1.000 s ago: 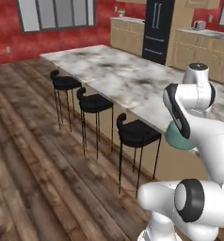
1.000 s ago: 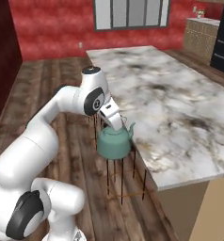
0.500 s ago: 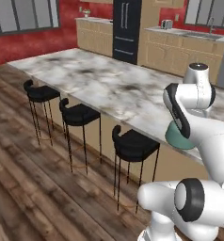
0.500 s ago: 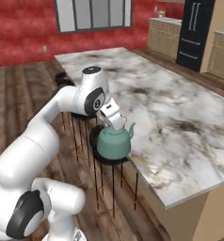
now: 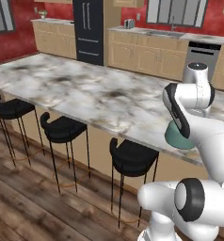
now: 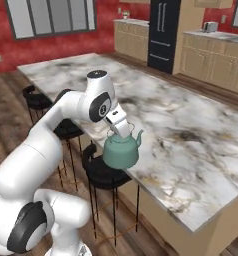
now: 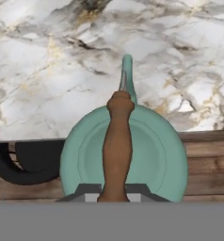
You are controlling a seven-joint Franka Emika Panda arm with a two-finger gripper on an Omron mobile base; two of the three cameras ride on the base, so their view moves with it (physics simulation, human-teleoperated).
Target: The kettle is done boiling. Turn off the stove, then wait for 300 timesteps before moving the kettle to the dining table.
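— Left base view first: how does the arm stand?

— It rises from the lower right, bends back on itself, and the forearm drops down in front of the marble tabletop (image 5: pixel 85 94). Just under it a slice of the teal kettle (image 5: pixel 177 137) shows at the tabletop's near edge; the rest is hidden by the white link. Three black stools (image 5: pixel 62 129) line that edge, and a dark fridge (image 5: pixel 89 29) stands against the far wall among wooden cabinets (image 5: pixel 147 52).

— And from the right base view?

— Clearer there. The arm arches up from the lower left, elbow high, and the wrist tilts down and to the right. The end effector (image 6: pixel 122 131) is clamped narrow on the kettle's (image 6: pixel 121 150) top handle. The kettle hangs upright, spout toward the marble, right at the tabletop's (image 6: pixel 191 145) near edge — part of it over the black stool (image 6: pixel 103 172) below. Whether its base touches the marble I cannot tell from this angle.

— The hand view?

— Looking straight down on the kettle (image 7: pixel 151 155): the brown handle (image 7: pixel 117 146) runs from between the finger tips (image 7: pixel 90 192) toward the spout (image 7: pixel 127 75), which points over the marble tabletop (image 7: pixel 48 70). The kettle's body straddles the tabletop's edge, with wooden floor (image 7: pixel 208 164) and a stool seat (image 7: pixel 29 162) beneath its near half.
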